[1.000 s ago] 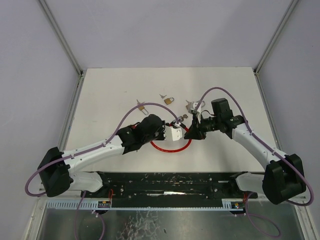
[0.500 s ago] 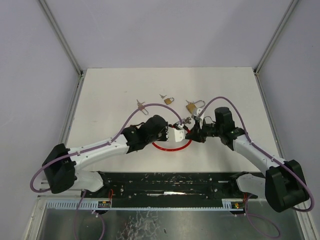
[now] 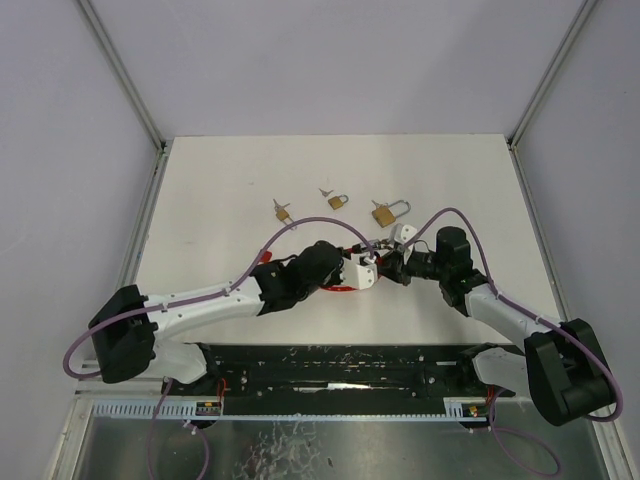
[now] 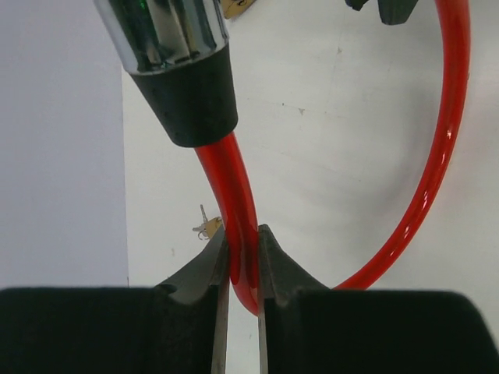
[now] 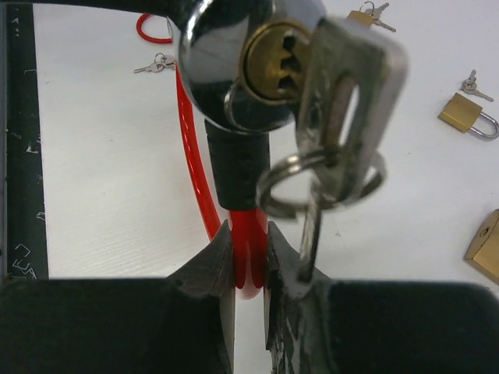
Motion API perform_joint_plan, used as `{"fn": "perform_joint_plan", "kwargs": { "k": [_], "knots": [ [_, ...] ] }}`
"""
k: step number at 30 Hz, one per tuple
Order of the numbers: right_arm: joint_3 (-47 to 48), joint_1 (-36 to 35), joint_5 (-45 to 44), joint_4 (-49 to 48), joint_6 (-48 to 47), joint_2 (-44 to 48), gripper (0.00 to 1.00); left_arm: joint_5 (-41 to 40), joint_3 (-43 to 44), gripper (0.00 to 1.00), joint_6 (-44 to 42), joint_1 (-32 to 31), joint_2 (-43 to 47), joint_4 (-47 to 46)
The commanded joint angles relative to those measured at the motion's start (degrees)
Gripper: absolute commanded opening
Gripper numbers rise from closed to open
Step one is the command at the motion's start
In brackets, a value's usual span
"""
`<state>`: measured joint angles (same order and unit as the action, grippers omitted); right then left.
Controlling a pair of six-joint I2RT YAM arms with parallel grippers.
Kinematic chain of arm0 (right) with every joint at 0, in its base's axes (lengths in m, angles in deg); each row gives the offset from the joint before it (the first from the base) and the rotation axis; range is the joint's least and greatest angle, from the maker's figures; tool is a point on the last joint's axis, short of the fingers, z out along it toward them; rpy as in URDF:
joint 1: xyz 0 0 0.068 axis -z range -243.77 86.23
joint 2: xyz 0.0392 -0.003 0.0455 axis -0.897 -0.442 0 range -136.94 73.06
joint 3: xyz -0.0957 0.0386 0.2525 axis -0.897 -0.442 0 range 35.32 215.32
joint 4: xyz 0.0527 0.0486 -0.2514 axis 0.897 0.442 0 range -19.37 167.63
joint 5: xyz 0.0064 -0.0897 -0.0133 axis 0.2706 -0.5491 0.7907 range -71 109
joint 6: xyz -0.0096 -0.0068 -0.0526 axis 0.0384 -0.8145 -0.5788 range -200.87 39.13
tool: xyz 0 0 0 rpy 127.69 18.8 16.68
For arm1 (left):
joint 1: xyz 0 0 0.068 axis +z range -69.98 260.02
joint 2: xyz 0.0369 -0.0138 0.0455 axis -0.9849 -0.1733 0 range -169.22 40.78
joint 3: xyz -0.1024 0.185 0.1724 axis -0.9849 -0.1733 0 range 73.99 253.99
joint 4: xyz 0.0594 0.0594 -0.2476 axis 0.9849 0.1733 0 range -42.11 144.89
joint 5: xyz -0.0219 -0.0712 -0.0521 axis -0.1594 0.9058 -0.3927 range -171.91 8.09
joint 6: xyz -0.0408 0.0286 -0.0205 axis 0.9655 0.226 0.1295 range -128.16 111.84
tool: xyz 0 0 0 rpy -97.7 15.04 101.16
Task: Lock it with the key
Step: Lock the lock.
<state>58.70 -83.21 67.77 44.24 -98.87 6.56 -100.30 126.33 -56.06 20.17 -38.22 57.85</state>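
The lock is a red cable lock point(image 3: 335, 290) with a chrome head point(image 5: 257, 58) and a black sleeve point(image 5: 238, 175). A silver key point(image 5: 343, 86) on a ring point(image 5: 320, 183) sits in the brass keyhole. My right gripper point(image 5: 249, 230) is shut on the red cable just below that sleeve. My left gripper point(image 4: 242, 234) is shut on the cable below the other chrome end point(image 4: 160, 31). In the top view the left gripper point(image 3: 360, 272) and the right gripper point(image 3: 388, 266) meet mid-table, with the lock head between them.
Three brass padlocks with keys lie behind the arms: a small padlock point(image 3: 283, 212), a middle padlock point(image 3: 338, 201) and a larger padlock point(image 3: 386, 212). A loose key pair point(image 5: 153, 64) lies on the white table point(image 3: 220, 180). Grey walls close in the sides.
Both grippers kept their hold on the cable. The right gripper came down a little and turned, the left gripper hardly moving. The larger padlock came out from behind the right arm.
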Motion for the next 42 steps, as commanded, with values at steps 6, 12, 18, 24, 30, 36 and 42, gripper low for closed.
{"fn": "perform_joint_plan", "kwargs": {
  "k": [6, 12, 18, 24, 30, 36, 42],
  "knots": [
    [7.1, 0.8, 1.5, 14.8, -20.8, -1.4, 0.11, 0.6, -5.9, 0.00, -2.5, -1.9, -0.2, -1.8],
    [7.7, 1.0, 3.6, 20.6, -26.3, -1.0, 0.28, -0.3, -6.3, 0.00, -2.1, -1.9, -1.7, -1.7],
    [10.8, 3.1, 5.7, 28.2, -29.7, 0.3, 0.45, -0.6, -5.8, 0.00, -1.1, -1.7, -2.4, -1.7],
    [12.8, 5.5, 3.1, 37.3, -37.7, 3.1, 0.63, -0.1, -3.9, 0.00, 0.9, -0.4, -3.9, -0.2],
    [16.7, 8.9, -1.4, 55.1, -57.7, 5.3, 0.69, 0.7, -3.9, 0.00, 1.2, -0.2, -3.7, 0.2],
    [19.1, 13.5, 0.0, 57.3, -55.5, 13.2, 0.65, 1.0, -3.9, 0.00, 1.3, -0.1, -3.8, 0.3],
    [20.4, 14.2, 11.4, 58.5, -59.5, 20.4, 0.63, 1.4, -4.0, 0.00, 1.4, -0.1, -3.3, 0.5]
  ]
}}
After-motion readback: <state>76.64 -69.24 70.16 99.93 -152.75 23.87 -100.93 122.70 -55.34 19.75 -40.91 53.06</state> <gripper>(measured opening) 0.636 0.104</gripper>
